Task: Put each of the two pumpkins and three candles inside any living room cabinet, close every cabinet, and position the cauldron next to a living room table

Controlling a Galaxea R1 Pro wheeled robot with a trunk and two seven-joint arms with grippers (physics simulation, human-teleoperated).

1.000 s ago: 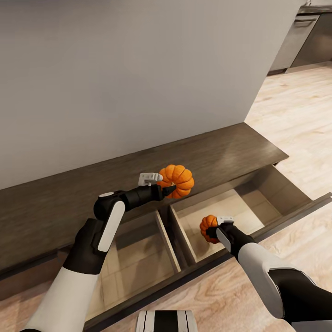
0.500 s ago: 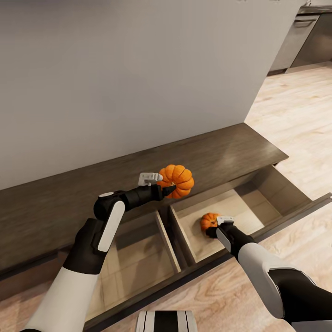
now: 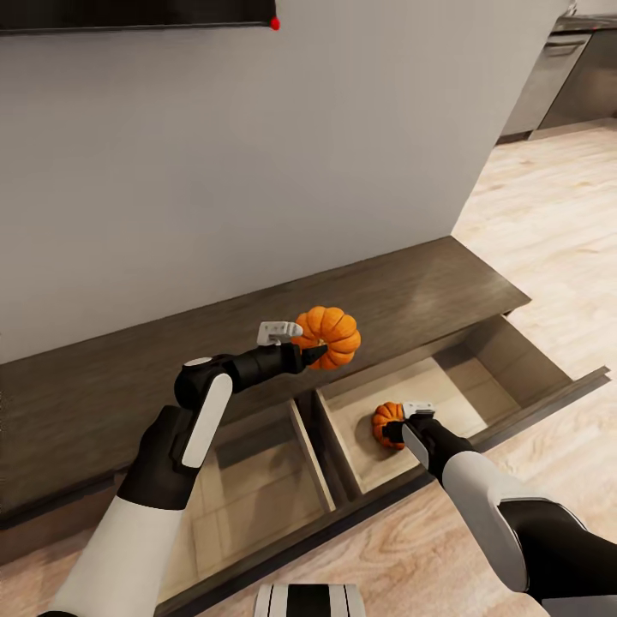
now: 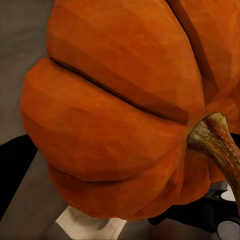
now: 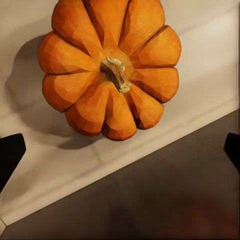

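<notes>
1. Left end effector (image 3: 302,341) is clenched on one pumpkin (image 3: 328,336), held over the cabinet (image 3: 411,287) top, prob. waiting for its drop.
2. Right end effector (image 3: 403,420) is spread wide (fingers apart in the wrist view); the other pumpkin (image 3: 387,422) sits free on the drawer (image 3: 501,351) floor.

Pumpkin (image 3: 328,336) in left tool (image 3: 302,340)
</notes>
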